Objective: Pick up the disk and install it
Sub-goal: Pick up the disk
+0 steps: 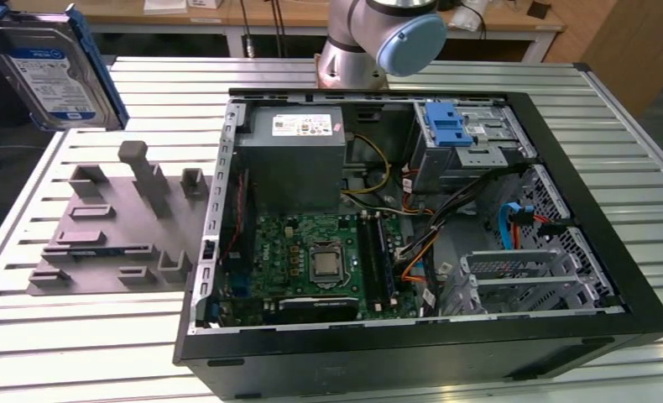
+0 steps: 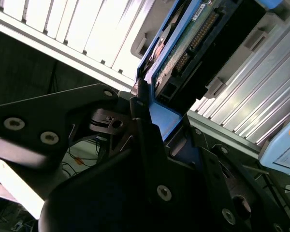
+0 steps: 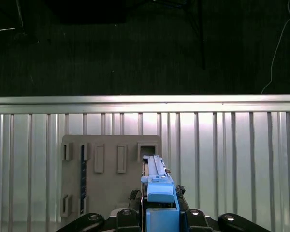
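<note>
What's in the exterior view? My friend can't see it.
A disk with blue rails hangs in the air at the exterior view's upper left. On the slatted metal table sit a grey slotted holder and, to the exterior view's right of it, an open computer case with its green circuit board showing.

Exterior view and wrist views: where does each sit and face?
Exterior view: off the arm, high, looking down on the open computer case; the arm beyond it.
First wrist view: on the wrist, looking past the held disk at the grey fixture.
Second wrist view: beside the end effector, whose fingers clamp the disk.
Shared: the disk.
</note>
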### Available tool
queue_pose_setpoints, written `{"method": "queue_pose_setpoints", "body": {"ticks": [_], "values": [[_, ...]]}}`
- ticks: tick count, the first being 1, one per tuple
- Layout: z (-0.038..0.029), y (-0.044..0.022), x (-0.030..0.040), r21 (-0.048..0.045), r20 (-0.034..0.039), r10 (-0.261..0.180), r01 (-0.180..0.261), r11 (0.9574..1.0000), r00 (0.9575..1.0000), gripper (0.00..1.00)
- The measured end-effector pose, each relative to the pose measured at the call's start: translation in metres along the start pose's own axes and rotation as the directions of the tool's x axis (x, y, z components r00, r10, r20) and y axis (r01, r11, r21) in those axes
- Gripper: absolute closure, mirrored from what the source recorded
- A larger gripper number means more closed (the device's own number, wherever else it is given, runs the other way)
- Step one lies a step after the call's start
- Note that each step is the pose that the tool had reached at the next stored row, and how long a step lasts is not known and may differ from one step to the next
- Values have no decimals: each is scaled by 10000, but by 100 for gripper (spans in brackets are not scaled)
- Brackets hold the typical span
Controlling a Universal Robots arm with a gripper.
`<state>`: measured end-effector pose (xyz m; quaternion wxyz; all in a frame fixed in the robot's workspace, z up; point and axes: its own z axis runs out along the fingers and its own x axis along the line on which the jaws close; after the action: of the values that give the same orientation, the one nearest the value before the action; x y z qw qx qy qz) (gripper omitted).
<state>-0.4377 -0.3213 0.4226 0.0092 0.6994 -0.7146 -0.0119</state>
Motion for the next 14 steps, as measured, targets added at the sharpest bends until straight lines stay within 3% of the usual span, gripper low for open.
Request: {"method": "queue_pose_setpoints", "body": {"ticks": [14], "values": [[-151,5,-4,0,0,0,0,10000,10000,64]]}}
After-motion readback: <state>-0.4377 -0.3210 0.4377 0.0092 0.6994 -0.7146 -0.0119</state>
